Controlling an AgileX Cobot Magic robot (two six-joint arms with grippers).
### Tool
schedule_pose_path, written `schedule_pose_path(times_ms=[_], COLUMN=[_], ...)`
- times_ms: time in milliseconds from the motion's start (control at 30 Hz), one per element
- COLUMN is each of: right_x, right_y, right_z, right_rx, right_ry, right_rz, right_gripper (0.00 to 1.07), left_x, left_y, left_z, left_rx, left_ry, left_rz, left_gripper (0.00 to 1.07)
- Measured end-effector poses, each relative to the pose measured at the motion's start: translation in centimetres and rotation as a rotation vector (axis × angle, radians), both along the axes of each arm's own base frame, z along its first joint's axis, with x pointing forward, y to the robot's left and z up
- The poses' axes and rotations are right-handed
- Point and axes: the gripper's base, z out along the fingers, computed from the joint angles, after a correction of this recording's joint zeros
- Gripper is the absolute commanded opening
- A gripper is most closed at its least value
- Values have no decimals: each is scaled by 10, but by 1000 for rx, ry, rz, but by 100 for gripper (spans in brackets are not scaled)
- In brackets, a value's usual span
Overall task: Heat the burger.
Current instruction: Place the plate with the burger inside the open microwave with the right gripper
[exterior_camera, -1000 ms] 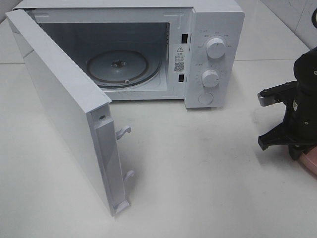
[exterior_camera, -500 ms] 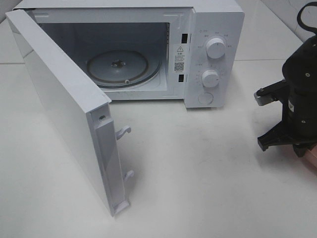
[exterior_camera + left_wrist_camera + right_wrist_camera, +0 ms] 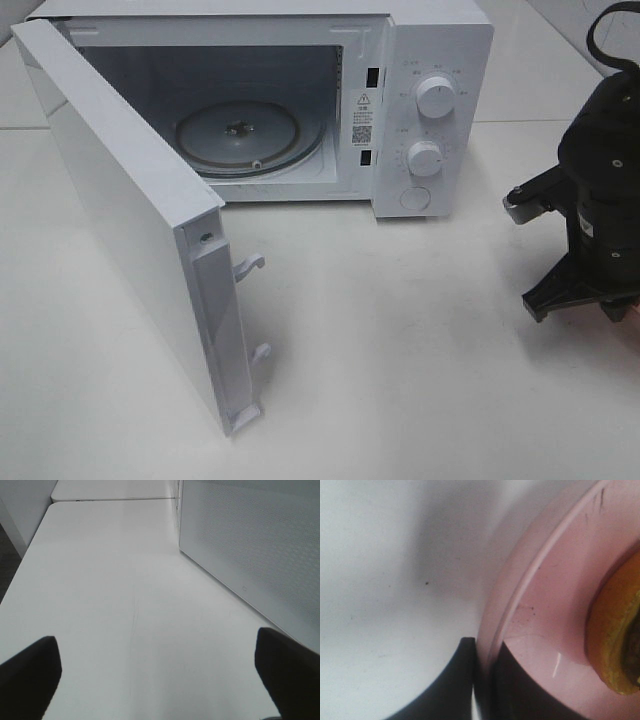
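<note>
Your right end effector point(image 3: 482, 680) pinches the plate point(image 3: 550, 600) rim, and the burger point(image 3: 615, 630) sits on it. Your left end effector point(image 3: 160, 680) is spread. Lift unevenly and the plate may tip, sliding the burger off.

The microwave door point(image 3: 250, 545) stands as a white panel with a fine dotted mesh, its lower edge meeting the white table point(image 3: 110, 580); a tiny pale mark point(image 3: 245, 587) sits low on the door's face. The table spreads away from the door, plain and matte; a faint thin scratch point(image 3: 132, 630) runs along it, well apart from the door. Past the door's far end a seam point(image 3: 115, 500) divides this table from another white surface; on the side away from the door, dark floor point(image 3: 7, 560) shows beyond the table's rounded edge. The left gripper point(image 3: 157, 675) hangs over the table with its jaws spread wide; one of its two dark fingers point(image 3: 30, 675) is well apart from the door, the other just beside it; bare table shows between them.
</note>
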Motion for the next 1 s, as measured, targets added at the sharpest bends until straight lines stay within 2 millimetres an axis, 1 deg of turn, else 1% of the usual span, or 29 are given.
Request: schedule_pose_path(times_ms=[33,100,233,300,567,600,733,767,800,867,1000], right_x=[0,-12,-17,-27,-42,-47,-53,-58,-58,-66,-74], right_y=[0,3,5,8,15,19,24,27,27,30,33], right_z=[0,3,5,9,19,21,24,27,27,31,35], right_rx=[0,-4,-3,-5,-14,-26,-35,-40,-40,-48,-59], right_ry=[0,0,-6,-11,-22,-19,-22,-26,-26,-39,-48], right_rz=[0,12,18,42,81,102,134,157,157,188,215], right_gripper=[0,0,0,0,0,0,0,0,0,0,0], left_x=[0,0,0,0,0,0,0,0,0,0,0], left_y=[0,0,0,0,0,0,0,0,0,0,0], left_z=[0,0,0,0,0,0,0,0,0,0,0], left_rx=[0,0,0,0,0,0,0,0,0,0,0], left_ry=[0,0,0,0,0,0,0,0,0,0,0], left_rz=[0,0,0,0,0,0,0,0,0,0,0], left_gripper=[98,98,98,98,98,98,98,98,98,98,98])
